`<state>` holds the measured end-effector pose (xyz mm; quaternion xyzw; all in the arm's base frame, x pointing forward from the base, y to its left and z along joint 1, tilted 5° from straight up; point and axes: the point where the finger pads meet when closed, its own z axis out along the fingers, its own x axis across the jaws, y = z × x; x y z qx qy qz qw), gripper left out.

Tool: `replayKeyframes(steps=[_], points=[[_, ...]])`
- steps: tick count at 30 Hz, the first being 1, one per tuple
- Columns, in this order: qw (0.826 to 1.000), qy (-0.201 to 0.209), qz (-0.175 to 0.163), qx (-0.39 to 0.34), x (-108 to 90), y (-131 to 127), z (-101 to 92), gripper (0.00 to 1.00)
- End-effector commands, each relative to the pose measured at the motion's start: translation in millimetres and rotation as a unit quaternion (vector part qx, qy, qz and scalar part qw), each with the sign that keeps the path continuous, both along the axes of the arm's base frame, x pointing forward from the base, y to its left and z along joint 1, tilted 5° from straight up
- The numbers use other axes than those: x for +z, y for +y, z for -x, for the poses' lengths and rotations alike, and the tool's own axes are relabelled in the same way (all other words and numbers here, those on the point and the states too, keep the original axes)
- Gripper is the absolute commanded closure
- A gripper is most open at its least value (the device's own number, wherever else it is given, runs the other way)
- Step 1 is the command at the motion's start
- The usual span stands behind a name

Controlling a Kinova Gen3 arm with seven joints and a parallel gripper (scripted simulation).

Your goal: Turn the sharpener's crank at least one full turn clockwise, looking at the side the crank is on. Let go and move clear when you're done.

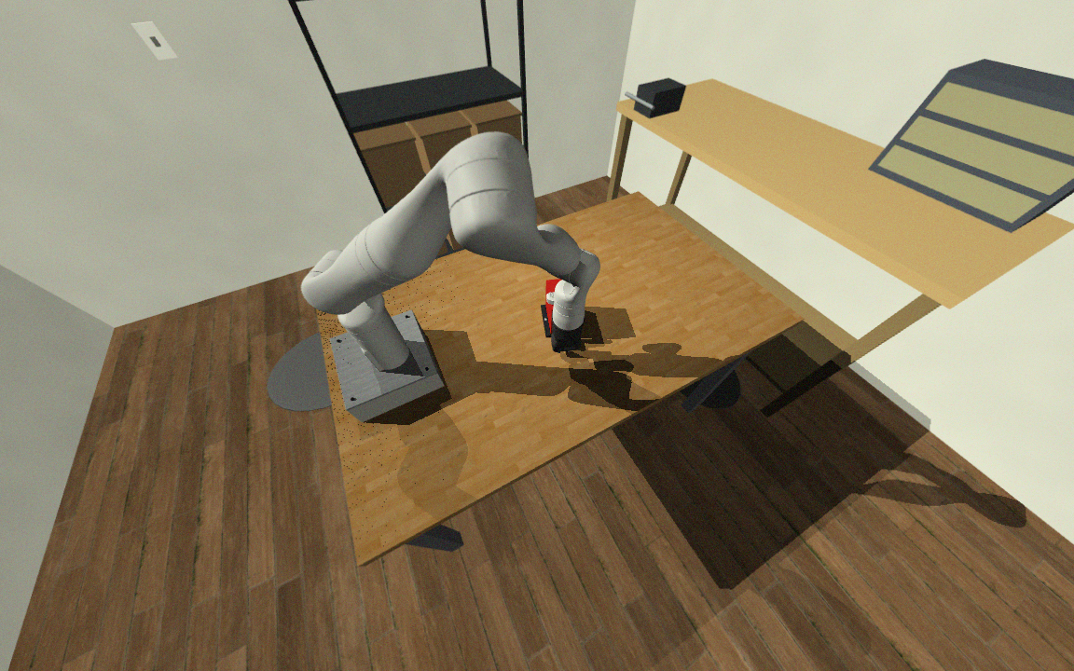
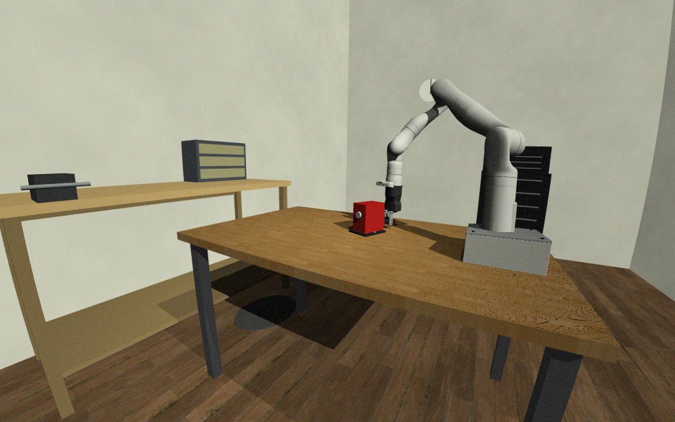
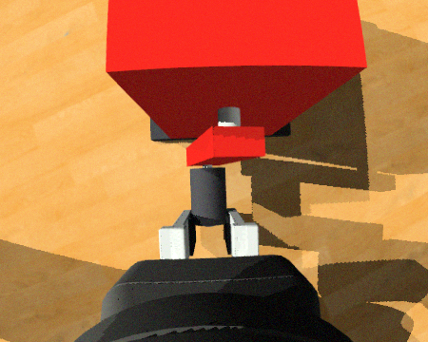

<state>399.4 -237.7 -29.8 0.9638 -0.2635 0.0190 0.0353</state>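
Observation:
The red box-shaped sharpener (image 3: 233, 26) stands on a dark base on the wooden table; it also shows in the exterior view (image 2: 367, 217) and partly behind the wrist in the top view (image 1: 553, 289). On its near side a short red crank arm (image 3: 228, 146) hangs from a small grey axle (image 3: 228, 116). A dark cylindrical crank handle (image 3: 208, 196) sticks out from the arm. My gripper (image 3: 209, 224) points straight down and is shut on this handle, one white fingertip on each side. In the exterior view the gripper (image 2: 391, 215) sits just right of the sharpener.
The arm's grey base block (image 2: 507, 247) stands on the table's right part. A side bench holds a dark drawer box (image 2: 214, 160) and a dark block with a rod (image 2: 52, 186). A black shelf rack (image 1: 424, 100) stands behind the table.

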Motion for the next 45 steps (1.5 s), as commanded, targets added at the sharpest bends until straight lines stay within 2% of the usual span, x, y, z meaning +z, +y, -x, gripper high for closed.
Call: replayKeyframes(steps=[1, 13, 20, 27, 35, 45], points=[[1.000, 0.001, 0.002, 0.003, -0.1, 2, 3.6, 1.00], [1.000, 0.001, 0.002, 0.003, 6.2, 9, 15.1, 1.00], [1.000, 0.001, 0.002, 0.002, 15.2, 15, 23.3, 1.00], [1.000, 0.001, 0.001, 0.002, 32.8, 20, 30.6, 1.00], [1.000, 0.001, 0.001, 0.003, 49.5, 22, 31.2, 1.00], [1.000, 0.000, 0.002, 0.002, 58.0, 21, 28.5, 1.00]])
